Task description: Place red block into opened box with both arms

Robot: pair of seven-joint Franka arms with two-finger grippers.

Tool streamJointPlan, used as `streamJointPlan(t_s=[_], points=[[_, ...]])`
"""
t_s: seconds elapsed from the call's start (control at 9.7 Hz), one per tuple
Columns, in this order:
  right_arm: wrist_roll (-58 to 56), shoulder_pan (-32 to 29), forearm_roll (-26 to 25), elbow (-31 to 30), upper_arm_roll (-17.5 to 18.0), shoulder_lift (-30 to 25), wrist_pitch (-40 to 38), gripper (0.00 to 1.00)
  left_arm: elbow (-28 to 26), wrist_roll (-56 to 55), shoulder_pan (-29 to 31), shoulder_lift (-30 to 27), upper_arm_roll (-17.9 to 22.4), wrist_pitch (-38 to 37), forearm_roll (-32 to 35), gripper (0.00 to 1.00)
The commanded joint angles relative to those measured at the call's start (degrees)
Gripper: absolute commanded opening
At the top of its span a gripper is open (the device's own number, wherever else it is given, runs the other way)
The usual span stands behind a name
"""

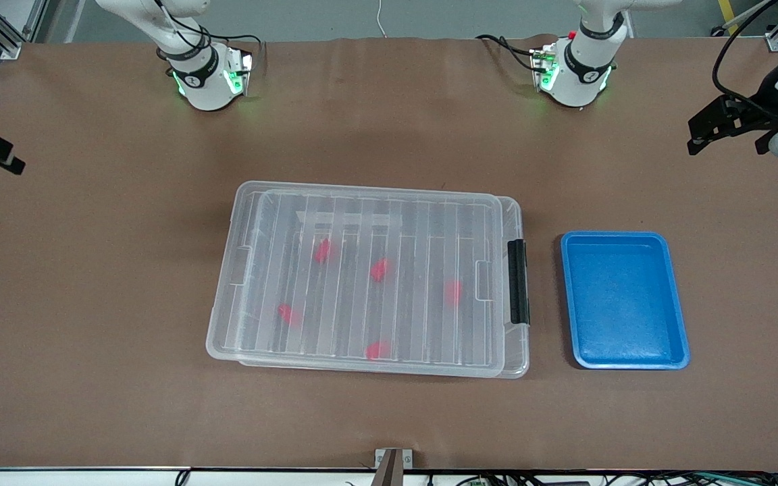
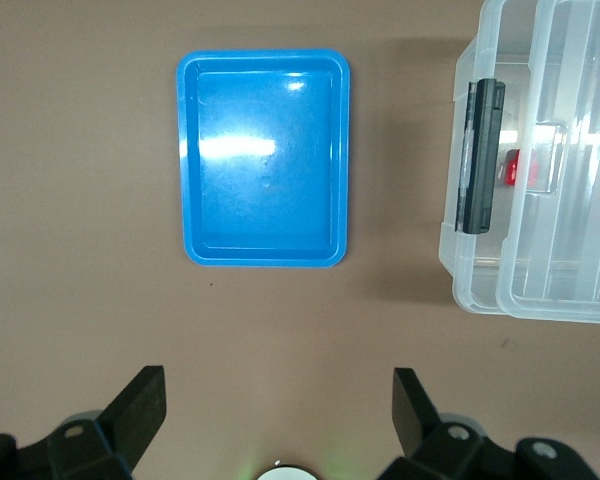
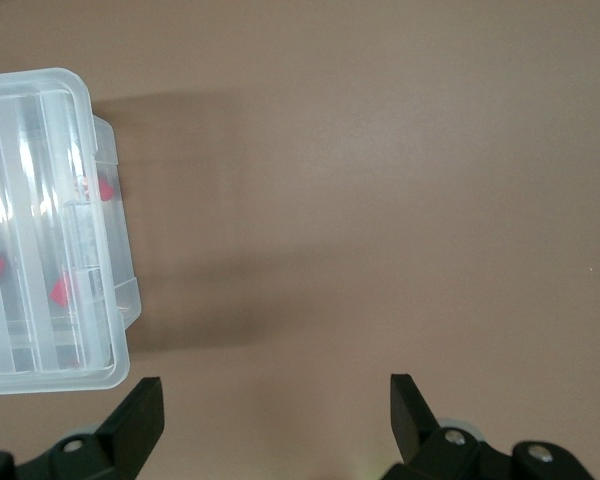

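Note:
The clear box lies mid-table with its ribbed lid on it and a black latch at the end toward the left arm. Several red blocks lie inside under the lid, such as one and another; I cannot tell which is the task's red block. My left gripper hangs open and empty high over bare table near the blue tray. My right gripper hangs open and empty high over bare table, off the box's end toward the right arm.
An empty blue tray sits beside the box's latch end, toward the left arm's end of the table. Both arm bases stand along the table's edge farthest from the front camera. Brown tabletop surrounds the box.

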Motion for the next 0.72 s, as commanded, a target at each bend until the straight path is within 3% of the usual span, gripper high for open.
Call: streamJointPlan(t_s=[0.0,0.62], points=[[0.48,-0.97,-1.35,-1.28,0.02,-0.21,0.48,1.0,-1.52,0.08,0.47,0.21,0.14,-0.54,-0.13,1.0],[0.3,-1.58,-1.35,-1.1,0.01,-0.21,0.31,1.0,-1.52,0.16,0.47,0.21,0.05,-1.24,-0.22,1.0]])
